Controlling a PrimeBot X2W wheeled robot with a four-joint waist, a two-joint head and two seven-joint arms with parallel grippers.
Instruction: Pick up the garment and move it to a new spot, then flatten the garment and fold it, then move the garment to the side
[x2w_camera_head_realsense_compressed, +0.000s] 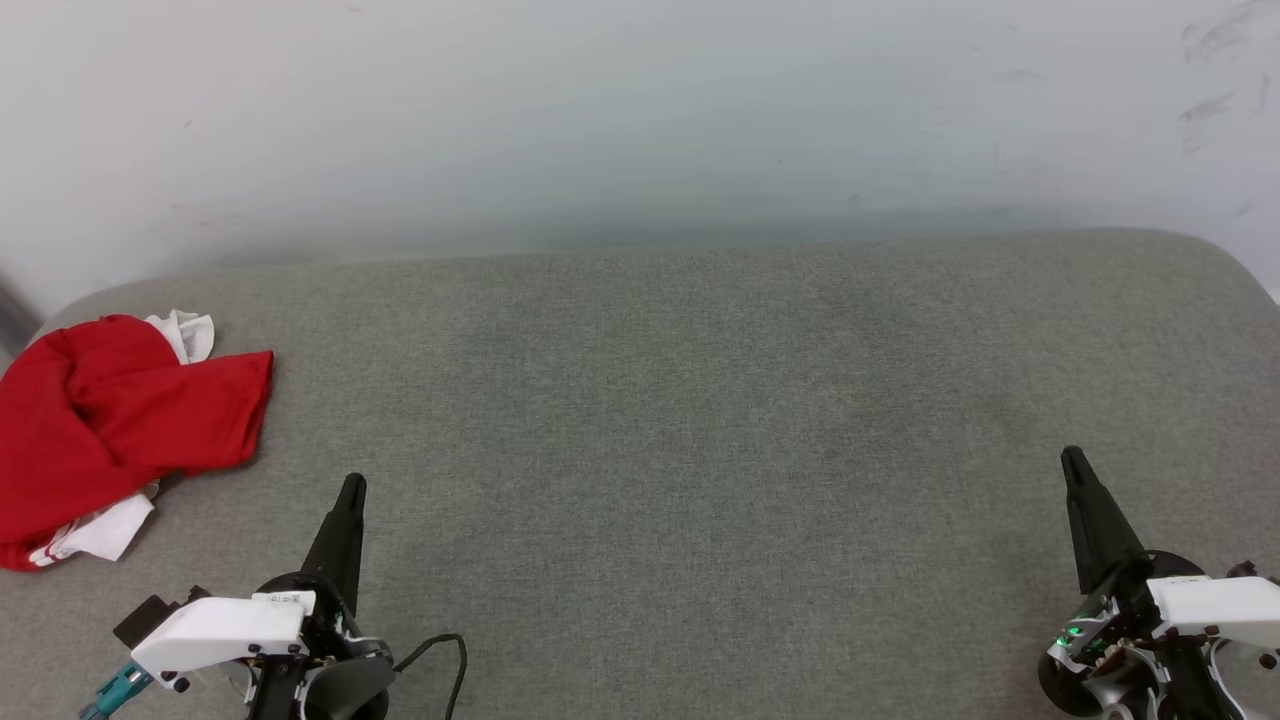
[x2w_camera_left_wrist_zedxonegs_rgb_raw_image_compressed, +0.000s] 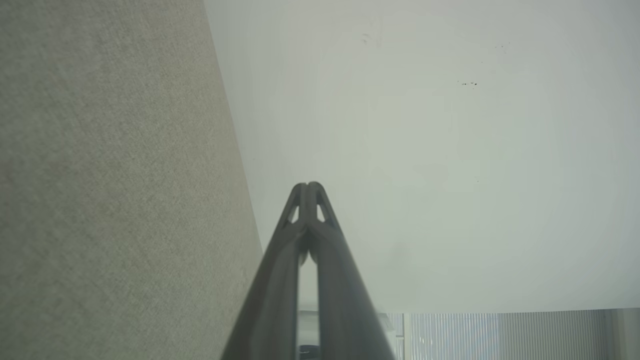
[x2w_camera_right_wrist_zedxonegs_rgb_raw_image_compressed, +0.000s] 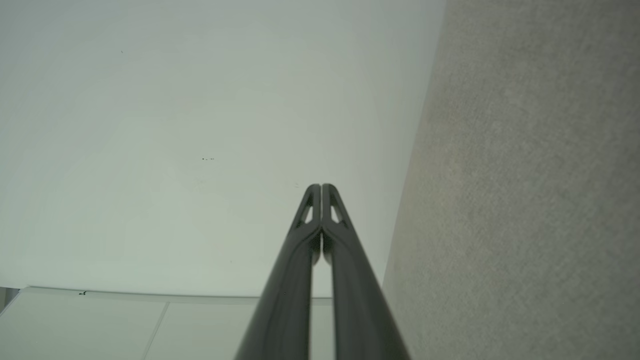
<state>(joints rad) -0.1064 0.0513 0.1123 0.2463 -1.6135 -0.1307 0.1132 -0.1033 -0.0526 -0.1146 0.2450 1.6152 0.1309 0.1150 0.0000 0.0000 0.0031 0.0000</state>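
Stretching across the head view, a broad grey woven-fabric cushion surface (x2w_camera_head_realsense_compressed: 700, 430) meets a pale, scuffed wall (x2w_camera_head_realsense_compressed: 640, 120) at twelve o'clock. A crumpled bright red jersey T-shirt with white sleeves (x2w_camera_head_realsense_compressed: 110, 420) lies at nine o'clock, by the cushion's edge. The left gripper (x2w_camera_head_realsense_compressed: 352, 492) at seven o'clock and the right gripper (x2w_camera_head_realsense_compressed: 1073, 462) at four o'clock each have their fingers pressed together, holding nothing.

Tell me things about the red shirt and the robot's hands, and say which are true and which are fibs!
1. The garment lies crumpled at the left end of the grey surface. True.
2. The left gripper holds the garment. False: it is shut, empty and apart from it.
3. The right gripper is wide open. False: its fingers are shut together.
4. The garment is red with white parts. True.
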